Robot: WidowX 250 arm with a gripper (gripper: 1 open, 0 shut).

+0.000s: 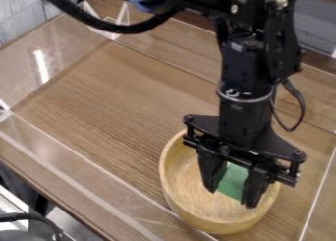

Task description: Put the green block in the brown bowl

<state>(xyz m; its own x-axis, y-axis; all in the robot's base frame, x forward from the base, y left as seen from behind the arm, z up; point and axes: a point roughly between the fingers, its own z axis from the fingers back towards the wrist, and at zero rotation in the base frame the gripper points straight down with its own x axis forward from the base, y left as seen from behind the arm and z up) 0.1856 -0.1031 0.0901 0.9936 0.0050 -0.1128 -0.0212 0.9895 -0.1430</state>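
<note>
Green block [237, 181]: you have it pinched between the two dark fingers of the gripper [239, 189], whose jaws are closed on it. It hangs inside the brown bowl [184, 191], over the right half of the bowl's hollow; whether its lower end touches the bowl floor you cannot tell. Only a narrow strip of the bar shows between the fingers, bright, plain and matte, and its long axis runs up and down with a slight tilt, top leaning right and lower end toward the left.

The bowl is round and wide, light tan wood with a speckled grain and a thick rim, much larger than the block. The black arm [256, 58] rises straight above the bowl, its gripper pointing down.

The bowl sits on a wooden tabletop [118, 97] with straight brown grain. Clear plastic walls [53, 48] ring that surface, left of and behind the bowl, catching pale reflections. Beyond them, far from the bowl, the room is blurred and grey.
</note>
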